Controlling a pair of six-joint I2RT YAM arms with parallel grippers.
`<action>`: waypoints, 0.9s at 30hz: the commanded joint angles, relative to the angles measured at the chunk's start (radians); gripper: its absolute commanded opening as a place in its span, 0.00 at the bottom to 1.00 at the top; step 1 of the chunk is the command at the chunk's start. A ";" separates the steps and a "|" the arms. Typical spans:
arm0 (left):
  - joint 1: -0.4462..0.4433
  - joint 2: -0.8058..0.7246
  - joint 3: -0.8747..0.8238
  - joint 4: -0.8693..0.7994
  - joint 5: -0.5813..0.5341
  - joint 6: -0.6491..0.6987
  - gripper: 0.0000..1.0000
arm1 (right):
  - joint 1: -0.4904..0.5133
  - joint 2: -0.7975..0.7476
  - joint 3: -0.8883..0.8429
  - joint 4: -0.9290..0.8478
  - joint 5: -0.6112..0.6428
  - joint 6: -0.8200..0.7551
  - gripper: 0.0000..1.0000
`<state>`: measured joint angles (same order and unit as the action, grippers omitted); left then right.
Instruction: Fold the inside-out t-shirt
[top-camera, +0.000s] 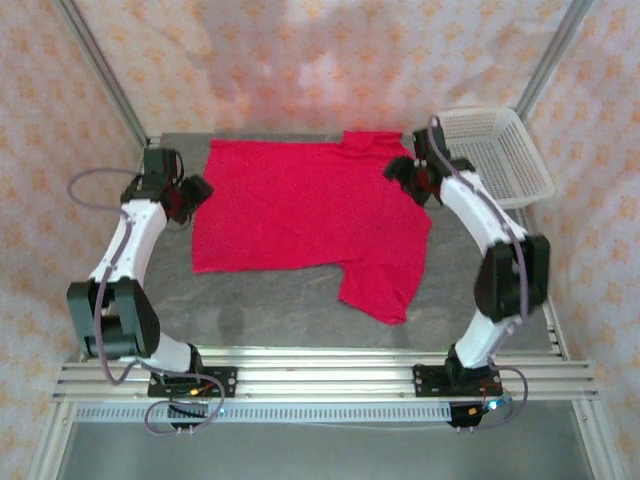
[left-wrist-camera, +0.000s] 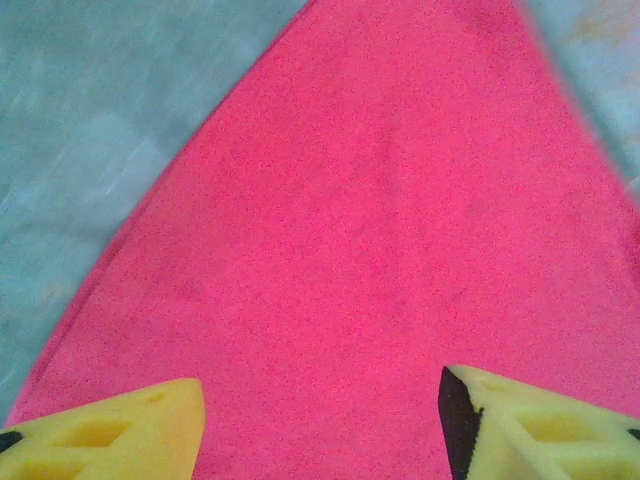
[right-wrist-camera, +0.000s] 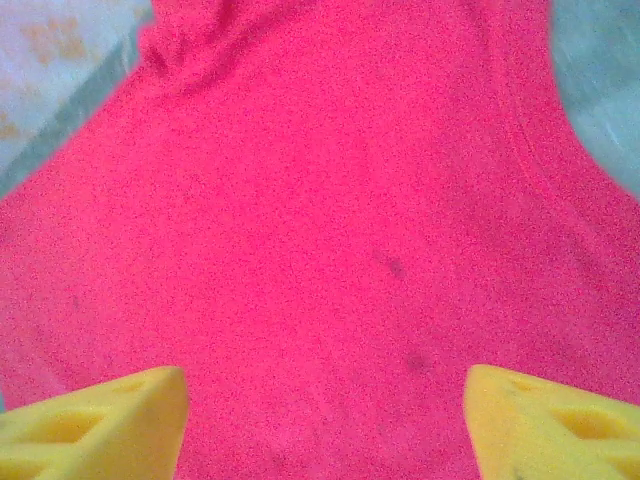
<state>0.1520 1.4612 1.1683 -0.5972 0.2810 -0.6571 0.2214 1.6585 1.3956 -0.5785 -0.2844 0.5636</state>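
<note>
The inside-out t-shirt (top-camera: 300, 205) lies spread flat on the grey table, bright red, with one sleeve hanging toward the near right. My left gripper (top-camera: 197, 190) hovers at the shirt's left edge. In the left wrist view its yellow fingertips stand wide apart over the red cloth (left-wrist-camera: 380, 220), so the left gripper (left-wrist-camera: 320, 420) is open. My right gripper (top-camera: 405, 172) sits at the shirt's far right edge. In the right wrist view the cloth (right-wrist-camera: 330, 200) lies flat under the open right gripper (right-wrist-camera: 325, 420), with nothing pinched.
A white plastic basket (top-camera: 495, 150) stands at the back right, just beyond the right arm. Bare grey table (top-camera: 270, 300) stretches in front of the shirt. Aluminium rails (top-camera: 320, 375) run along the near edge, and patterned walls close in the sides and back.
</note>
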 joint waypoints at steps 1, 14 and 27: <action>0.044 -0.013 -0.198 -0.029 0.038 -0.014 0.62 | 0.029 -0.122 -0.277 -0.023 0.055 0.007 0.57; 0.182 -0.115 -0.418 -0.003 0.064 0.003 0.58 | 0.171 -0.596 -0.811 -0.146 0.044 0.180 0.35; 0.213 -0.096 -0.420 0.080 0.105 -0.028 0.59 | 0.252 -0.658 -0.967 -0.063 -0.030 0.304 0.42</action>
<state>0.3599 1.3613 0.7563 -0.5518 0.3691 -0.6662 0.4660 0.9936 0.4362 -0.6876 -0.3088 0.8261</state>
